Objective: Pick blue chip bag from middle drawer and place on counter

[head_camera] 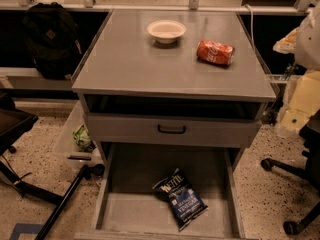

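The blue chip bag (180,198) lies flat on the floor of the open middle drawer (131,210), right of centre and near the front, its dark top edge pointing back left. The counter (135,64) is the grey cabinet top above it. My gripper is partly in view. My white hand and its yellowish fingers show at the right edge, beside the counter's right side and well above the drawer.
A white bowl (166,30) and a red soda can (215,52) on its side sit at the back of the counter. A closed drawer front with a black handle (171,129) overhangs the open drawer. A black backpack (50,39), a green packet (82,137) and stand legs (65,201) are at left. Chair wheels (295,194) are at right.
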`<state>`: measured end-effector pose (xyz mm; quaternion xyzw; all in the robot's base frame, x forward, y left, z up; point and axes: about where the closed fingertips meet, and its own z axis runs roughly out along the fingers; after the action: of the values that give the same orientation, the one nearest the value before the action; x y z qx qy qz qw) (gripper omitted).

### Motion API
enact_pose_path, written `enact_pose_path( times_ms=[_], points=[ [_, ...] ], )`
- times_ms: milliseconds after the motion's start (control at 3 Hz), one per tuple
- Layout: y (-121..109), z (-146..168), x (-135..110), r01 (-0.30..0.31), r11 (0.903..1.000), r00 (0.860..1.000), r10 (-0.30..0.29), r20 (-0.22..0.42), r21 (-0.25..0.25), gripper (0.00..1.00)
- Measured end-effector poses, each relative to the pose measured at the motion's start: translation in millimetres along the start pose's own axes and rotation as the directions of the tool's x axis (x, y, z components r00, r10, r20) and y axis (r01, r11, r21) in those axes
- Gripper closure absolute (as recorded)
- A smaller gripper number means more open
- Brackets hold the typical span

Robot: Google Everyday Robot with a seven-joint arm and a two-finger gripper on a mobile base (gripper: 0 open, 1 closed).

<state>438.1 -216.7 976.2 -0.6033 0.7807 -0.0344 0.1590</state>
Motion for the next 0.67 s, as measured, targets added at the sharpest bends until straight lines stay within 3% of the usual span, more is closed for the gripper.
enact_pose_path(
  times_ms=[333, 667],
  points=[
    [0.0, 0.1, 0.0, 0.0, 1.0, 1.0, 0.0, 0.0, 0.0, 0.0],
    [15.5, 48.3, 13.5, -0.017, 0.9966, 1.0, 0.015, -0.026, -0.08, 0.0]
  ],
)
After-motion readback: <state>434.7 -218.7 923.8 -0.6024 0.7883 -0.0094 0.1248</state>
